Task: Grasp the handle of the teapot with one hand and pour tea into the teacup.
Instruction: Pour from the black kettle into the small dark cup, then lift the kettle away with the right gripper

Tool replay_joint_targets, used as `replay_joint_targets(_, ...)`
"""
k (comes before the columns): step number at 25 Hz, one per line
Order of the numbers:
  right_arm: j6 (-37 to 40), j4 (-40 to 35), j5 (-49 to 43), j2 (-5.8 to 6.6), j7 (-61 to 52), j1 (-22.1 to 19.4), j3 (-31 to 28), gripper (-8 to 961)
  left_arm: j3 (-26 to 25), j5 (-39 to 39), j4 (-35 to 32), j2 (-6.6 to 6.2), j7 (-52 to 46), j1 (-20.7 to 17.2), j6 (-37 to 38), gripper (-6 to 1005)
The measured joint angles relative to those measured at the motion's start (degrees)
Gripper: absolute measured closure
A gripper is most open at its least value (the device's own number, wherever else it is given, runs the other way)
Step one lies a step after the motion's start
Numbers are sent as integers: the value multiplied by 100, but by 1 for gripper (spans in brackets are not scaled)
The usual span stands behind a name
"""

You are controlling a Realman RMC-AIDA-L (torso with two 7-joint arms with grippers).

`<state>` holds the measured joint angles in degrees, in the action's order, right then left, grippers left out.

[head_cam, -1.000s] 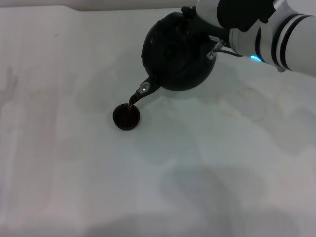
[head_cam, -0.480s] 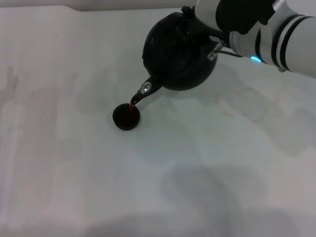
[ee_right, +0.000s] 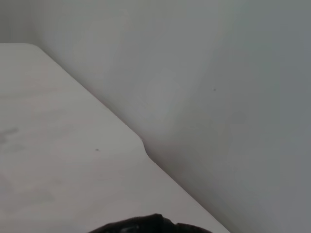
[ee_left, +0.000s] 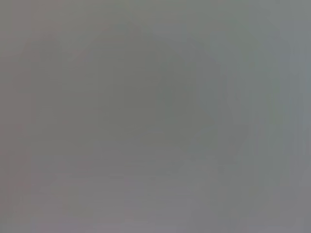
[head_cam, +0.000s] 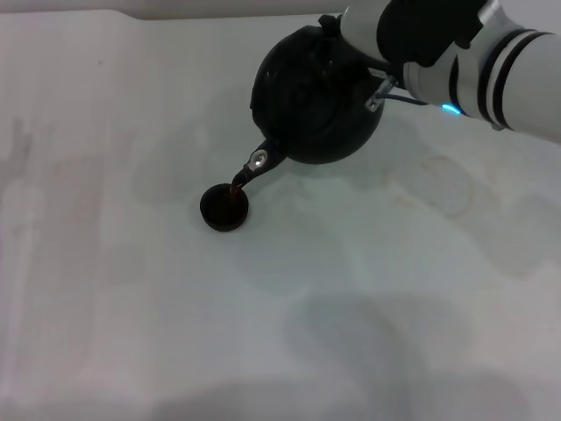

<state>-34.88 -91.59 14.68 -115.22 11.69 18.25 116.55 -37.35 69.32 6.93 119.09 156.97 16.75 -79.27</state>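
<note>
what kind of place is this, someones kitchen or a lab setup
Probably a lab test bench, not a kitchen: a bare pale table against a blank wall, holding only a black teapot tilted by the robot's right gripper over a tiny teacup.

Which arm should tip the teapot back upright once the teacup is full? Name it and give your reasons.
Right. Its gripper is at the teapot, holding it tilted, spout over the teacup. The left arm is out of the head view, so a handover looks needless.

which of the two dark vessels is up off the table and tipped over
The teapot, the big round black one held by the right gripper, tilted with its spout angled down. The tiny teacup sits flat on the table.
</note>
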Motion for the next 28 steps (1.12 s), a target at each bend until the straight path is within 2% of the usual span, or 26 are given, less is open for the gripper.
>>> replay_joint_targets(28, -66, 62, 53, -9, -354, -10, -26, 746, 0, 3, 58, 0, 0, -10, -15, 137)
